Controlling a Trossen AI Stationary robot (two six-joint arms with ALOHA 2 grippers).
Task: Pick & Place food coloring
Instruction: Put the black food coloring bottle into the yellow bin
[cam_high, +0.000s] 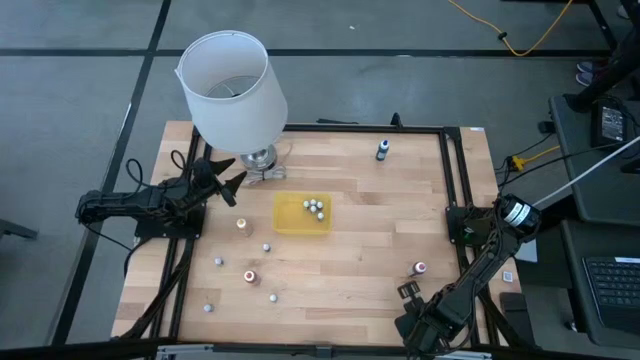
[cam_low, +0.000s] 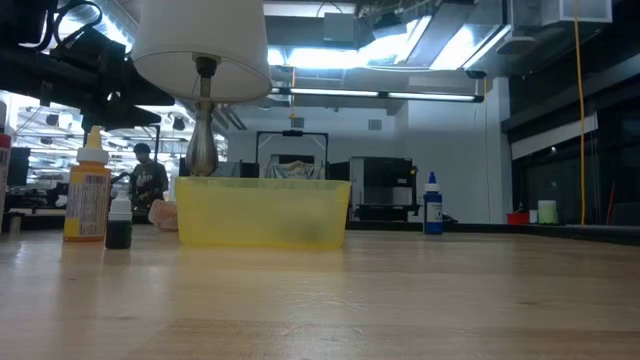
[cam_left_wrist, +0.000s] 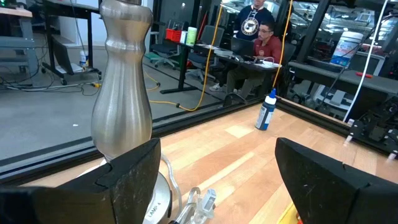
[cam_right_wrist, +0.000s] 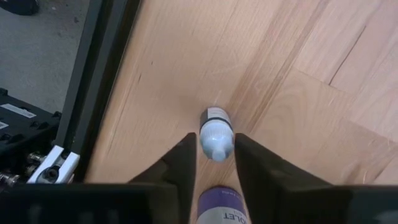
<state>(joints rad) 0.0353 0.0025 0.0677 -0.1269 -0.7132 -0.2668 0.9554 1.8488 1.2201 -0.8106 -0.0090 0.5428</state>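
Observation:
A tiny food coloring bottle (cam_right_wrist: 216, 138), pale and rounded between the fingertips with a separate purple bottle nearer the wrist, sits on the table near the right front (cam_high: 420, 268). My right gripper (cam_right_wrist: 216, 158) points down over it (cam_high: 411, 288), shut on it. Several more bottles (cam_high: 315, 207) lie inside the yellow tray (cam_high: 288, 226) at the table's middle. Others stand loose at the front left (cam_high: 250, 276). My left gripper (cam_left_wrist: 214, 180) waits open at the left edge (cam_high: 228, 185), beside the lamp's metal base (cam_left_wrist: 121, 93). My right gripper pinches the bottle's pale rounded part (cam_right_wrist: 214, 146) between its two fingers, one on each side. The fingers (cam_right_wrist: 186, 158) come from above, pointing down. The bottle rests on the table; whether it stands or lies I cannot tell.
A big white lampshade (cam_high: 235, 90) towers over the far left corner. A blue-capped bottle (cam_high: 381, 150) stands near the far edge. Black frame rails (cam_high: 452, 180) border the table's right side, close to my right arm. Bare wood lies between the tray and the held bottle.

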